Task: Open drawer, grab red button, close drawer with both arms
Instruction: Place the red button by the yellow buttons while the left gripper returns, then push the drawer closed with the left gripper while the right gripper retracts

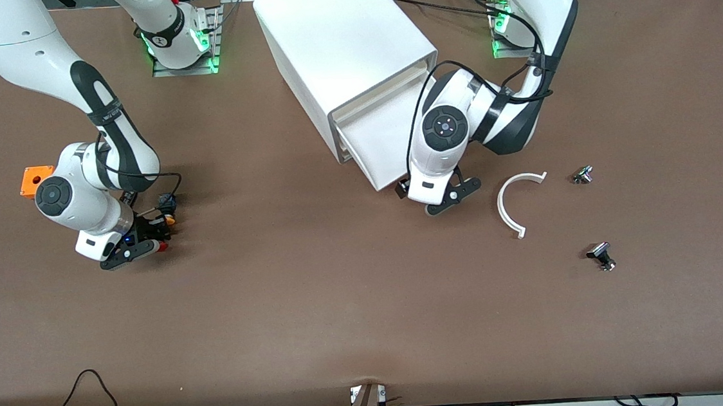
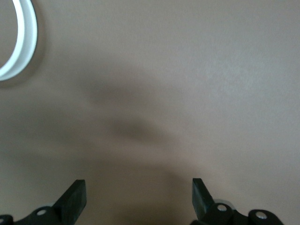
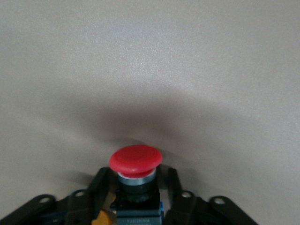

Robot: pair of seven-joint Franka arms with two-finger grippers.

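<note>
The white drawer [image 1: 384, 142] stands pulled out of the big white cabinet [image 1: 342, 43], toward the front camera. My left gripper [image 1: 440, 202] is open and empty, well above the bare table at the drawer's front edge; its fingers [image 2: 75, 199] stand wide apart. My right gripper [image 1: 142, 246] is opening around the red-capped button [image 3: 136, 159], low over the table toward the right arm's end. The red cap also shows in the front view [image 1: 161, 246]. I cannot tell whether the button touches the table.
A yellow-orange-capped button [image 1: 169, 217] lies right beside my right gripper. An orange box [image 1: 35, 180] sits by the right arm's wrist. A white curved strip [image 1: 510, 207] and two small metal parts [image 1: 582, 175] [image 1: 602, 255] lie toward the left arm's end.
</note>
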